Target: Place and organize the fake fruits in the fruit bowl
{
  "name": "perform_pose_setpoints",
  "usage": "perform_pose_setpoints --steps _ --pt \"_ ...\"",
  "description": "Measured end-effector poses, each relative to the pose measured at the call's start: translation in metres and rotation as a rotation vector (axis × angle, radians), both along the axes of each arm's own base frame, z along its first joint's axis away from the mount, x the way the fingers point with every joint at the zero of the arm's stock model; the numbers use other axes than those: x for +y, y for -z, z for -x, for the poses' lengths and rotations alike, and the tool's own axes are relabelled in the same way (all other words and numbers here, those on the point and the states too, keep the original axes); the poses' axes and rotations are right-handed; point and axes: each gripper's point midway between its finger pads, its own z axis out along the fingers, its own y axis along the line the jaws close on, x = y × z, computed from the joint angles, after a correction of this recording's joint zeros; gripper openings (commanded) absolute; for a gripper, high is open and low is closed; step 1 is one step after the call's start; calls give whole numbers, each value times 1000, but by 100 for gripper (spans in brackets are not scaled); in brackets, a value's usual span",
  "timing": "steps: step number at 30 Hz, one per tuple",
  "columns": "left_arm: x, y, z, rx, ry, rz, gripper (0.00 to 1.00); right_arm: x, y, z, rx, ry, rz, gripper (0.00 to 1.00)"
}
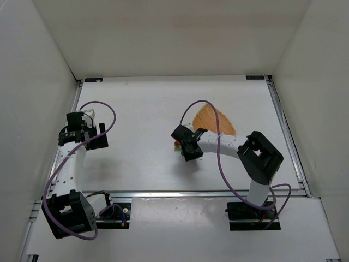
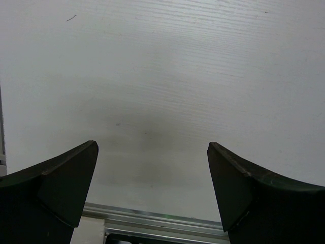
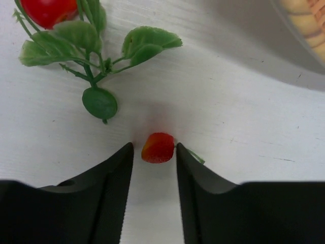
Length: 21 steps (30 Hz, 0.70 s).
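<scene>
A small red berry (image 3: 158, 147) lies on the white table between the tips of my right gripper (image 3: 153, 148). It touches the right finger, with a thin gap to the left finger (image 3: 119, 168). The jaws stand narrowly apart, not clamped. A sprig with green leaves (image 3: 96, 48) and another red berry (image 3: 48, 10) lies just beyond. In the top view the fruits (image 1: 178, 145) peek out left of the right gripper (image 1: 188, 147). The tan striped fruit bowl (image 1: 214, 121) sits just behind it, and its rim shows in the right wrist view (image 3: 310, 25). My left gripper (image 1: 82, 130) is open and empty over bare table (image 2: 152, 152).
White walls enclose the table on three sides. An aluminium rail (image 1: 207, 193) runs along the front edge, also seen in the left wrist view (image 2: 152, 218). Purple cables (image 1: 218, 164) loop over both arms.
</scene>
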Motion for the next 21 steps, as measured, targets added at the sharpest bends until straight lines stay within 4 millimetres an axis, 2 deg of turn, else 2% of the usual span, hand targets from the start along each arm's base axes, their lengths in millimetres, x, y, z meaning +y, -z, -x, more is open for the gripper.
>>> perform_pose_setpoints --steps 1,2,7,13,15,17,18,21 --pt "0 0 0 0 0 0 100 0 0 0 0 4 0 34" --pt "0 0 0 0 0 0 100 -1 0 -1 1 9 0 25" --pt "0 0 0 0 2 -1 100 -3 1 -2 0 16 2 12" --pt "0 0 0 1 5 -1 100 -6 -5 -2 1 19 6 9" --pt "-1 0 0 1 16 -6 100 -7 -20 -5 -18 30 -19 9" --pt "-3 -1 0 1 39 -23 100 -8 -44 -18 -56 59 -65 9" --pt "-5 -2 -1 2 64 -49 100 -10 -57 -29 -81 82 -93 9" --pt "-27 -8 -5 -7 203 -110 100 -21 -100 -78 -175 184 -170 13"
